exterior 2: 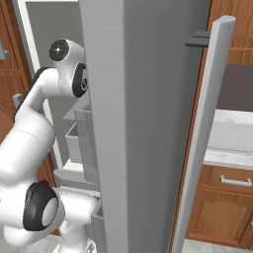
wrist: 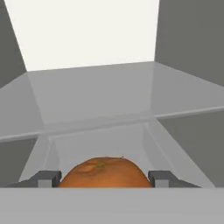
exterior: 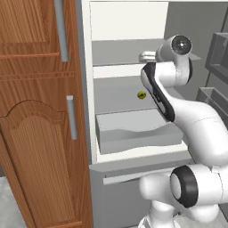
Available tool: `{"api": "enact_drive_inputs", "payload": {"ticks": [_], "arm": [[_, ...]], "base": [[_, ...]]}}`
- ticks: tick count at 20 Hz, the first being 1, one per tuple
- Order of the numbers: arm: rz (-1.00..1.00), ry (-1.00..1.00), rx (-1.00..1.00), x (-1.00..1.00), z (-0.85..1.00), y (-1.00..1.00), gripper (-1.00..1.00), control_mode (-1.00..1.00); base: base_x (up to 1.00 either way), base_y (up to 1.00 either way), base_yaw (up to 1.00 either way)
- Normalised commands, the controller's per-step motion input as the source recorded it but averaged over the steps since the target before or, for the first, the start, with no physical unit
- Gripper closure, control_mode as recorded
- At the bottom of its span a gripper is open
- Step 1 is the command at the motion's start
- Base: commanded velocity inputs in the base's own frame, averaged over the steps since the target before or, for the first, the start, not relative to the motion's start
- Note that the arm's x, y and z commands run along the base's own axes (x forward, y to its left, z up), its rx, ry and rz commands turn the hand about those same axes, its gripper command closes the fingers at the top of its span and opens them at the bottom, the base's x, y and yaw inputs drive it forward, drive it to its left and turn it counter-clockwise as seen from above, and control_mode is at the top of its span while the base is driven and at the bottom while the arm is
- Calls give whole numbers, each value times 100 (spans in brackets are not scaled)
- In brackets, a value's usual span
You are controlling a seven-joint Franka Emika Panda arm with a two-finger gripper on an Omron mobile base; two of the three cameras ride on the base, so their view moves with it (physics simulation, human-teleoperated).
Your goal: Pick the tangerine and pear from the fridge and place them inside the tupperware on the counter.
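Observation:
The orange tangerine (wrist: 105, 173) sits between my gripper's (wrist: 105, 178) two dark fingertips (wrist: 47, 178), which press on its left and right sides; the gripper is shut on it. Beyond it lie a grey fridge shelf and the white back wall. In the left base view my arm reaches into the open fridge (exterior: 87, 89) at the upper shelf, and the hand is mostly hidden behind the arm. On the shelf below rests the small yellow-green pear (exterior: 141, 95). A strip of the white marbled counter (exterior 2: 232, 158) shows past the fridge door. The tupperware is out of view.
A grey drawer (exterior: 133, 129) juts out below the pear's shelf. Brown wooden cabinets (exterior: 40, 111) with metal handles stand left of the fridge. The open fridge door (exterior 2: 202, 138) with its clear bins (exterior: 213, 95) stands to the right of the arm.

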Motion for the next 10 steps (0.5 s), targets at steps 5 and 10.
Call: {"api": "enact_drive_inputs", "payload": {"ticks": [5, 10], "arm": [[3, 0, 0, -100, 62, 12, 100, -100], [4, 2, 0, -97, 58, 0, 100, -100]], "base": [[0, 0, 0], [0, 0, 0]]}}
